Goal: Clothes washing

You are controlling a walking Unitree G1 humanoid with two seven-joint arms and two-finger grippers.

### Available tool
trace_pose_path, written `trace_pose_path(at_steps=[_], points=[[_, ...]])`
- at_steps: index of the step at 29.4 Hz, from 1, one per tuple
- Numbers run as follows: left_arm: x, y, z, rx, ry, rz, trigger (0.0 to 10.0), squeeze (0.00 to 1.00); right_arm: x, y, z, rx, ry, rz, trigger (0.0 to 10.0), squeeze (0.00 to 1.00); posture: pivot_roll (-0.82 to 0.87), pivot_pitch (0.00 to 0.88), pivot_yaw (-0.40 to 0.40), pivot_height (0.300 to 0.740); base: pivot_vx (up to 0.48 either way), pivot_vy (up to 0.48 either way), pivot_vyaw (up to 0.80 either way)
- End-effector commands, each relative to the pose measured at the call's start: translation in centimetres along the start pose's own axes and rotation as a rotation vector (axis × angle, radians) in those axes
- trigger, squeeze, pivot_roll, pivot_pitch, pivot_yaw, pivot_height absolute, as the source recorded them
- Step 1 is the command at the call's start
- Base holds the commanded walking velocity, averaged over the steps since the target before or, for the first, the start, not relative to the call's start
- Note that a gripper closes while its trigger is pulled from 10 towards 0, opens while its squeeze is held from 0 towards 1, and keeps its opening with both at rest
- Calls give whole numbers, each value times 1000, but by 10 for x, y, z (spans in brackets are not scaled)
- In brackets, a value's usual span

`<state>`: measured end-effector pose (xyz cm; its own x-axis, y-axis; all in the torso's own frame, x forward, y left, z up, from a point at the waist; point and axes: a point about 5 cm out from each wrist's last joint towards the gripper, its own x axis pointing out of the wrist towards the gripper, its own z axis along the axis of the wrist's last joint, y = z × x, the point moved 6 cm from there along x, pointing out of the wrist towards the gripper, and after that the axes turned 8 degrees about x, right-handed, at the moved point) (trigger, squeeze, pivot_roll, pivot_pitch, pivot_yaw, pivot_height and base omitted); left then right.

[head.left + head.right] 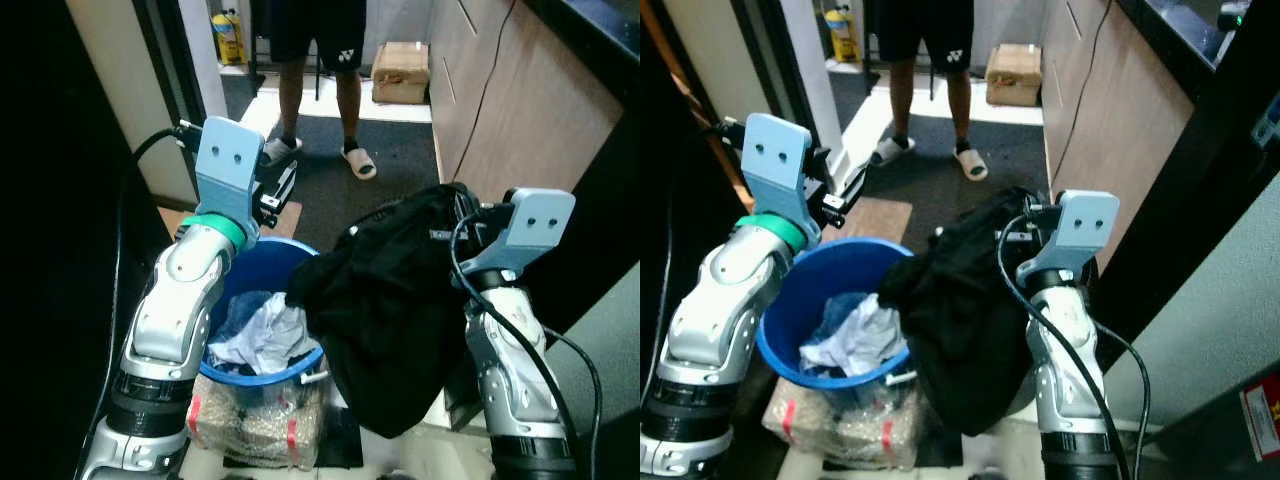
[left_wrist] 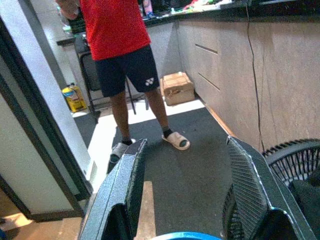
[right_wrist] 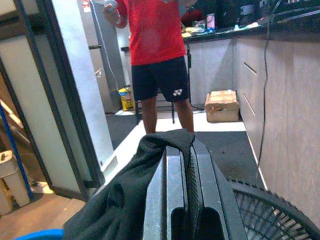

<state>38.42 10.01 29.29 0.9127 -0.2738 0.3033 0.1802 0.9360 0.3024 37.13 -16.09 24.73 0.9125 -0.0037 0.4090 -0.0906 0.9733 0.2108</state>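
A black garment (image 1: 390, 310) hangs in a bunch just right of the blue laundry basket (image 1: 262, 378). My right gripper (image 3: 188, 150) is shut on its top fold, with the cloth pinched between the fingers and draped down one side. The basket holds light and blue clothes (image 1: 262, 335). Over the basket's far rim my left gripper (image 2: 184, 145) is open, its fingers (image 1: 282, 190) spread wide with nothing between them.
A person (image 1: 318, 60) in a red shirt and dark shorts stands on the dark mat ahead. A cardboard box (image 1: 401, 72) sits behind them. A wooden cabinet wall (image 1: 500, 110) runs along the right. A black slatted basket (image 2: 292, 160) is near the garment. The blue basket rests on a bubble-wrapped box.
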Motion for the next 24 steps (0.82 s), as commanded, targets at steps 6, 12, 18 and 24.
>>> trace_pose_path(at_steps=[6, 12, 18, 24], points=[[0, 3, -5, -5, 17, 14, 10000, 0, 0, 0, 1, 3, -7, -10, 10000, 0, 75, 10, 64, 695, 0, 0, 0], [1, 3, -6, -7, 19, 18, 10000, 0, 1, -1, 1, 5, -9, -14, 10000, 0, 75, 10, 65, 720, 0, 0, 0], [1, 4, -7, -8, 23, 22, 10000, 0, 1, -1, 1, 10, -11, -20, 10000, 0, 76, 9, 64, 740, 0, 0, 0], [2, 6, -8, -8, 27, 29, 10000, 0, 4, -9, 1, -5, -10, -77, 10000, 0, 78, 6, 62, 740, 0, 0, 0]])
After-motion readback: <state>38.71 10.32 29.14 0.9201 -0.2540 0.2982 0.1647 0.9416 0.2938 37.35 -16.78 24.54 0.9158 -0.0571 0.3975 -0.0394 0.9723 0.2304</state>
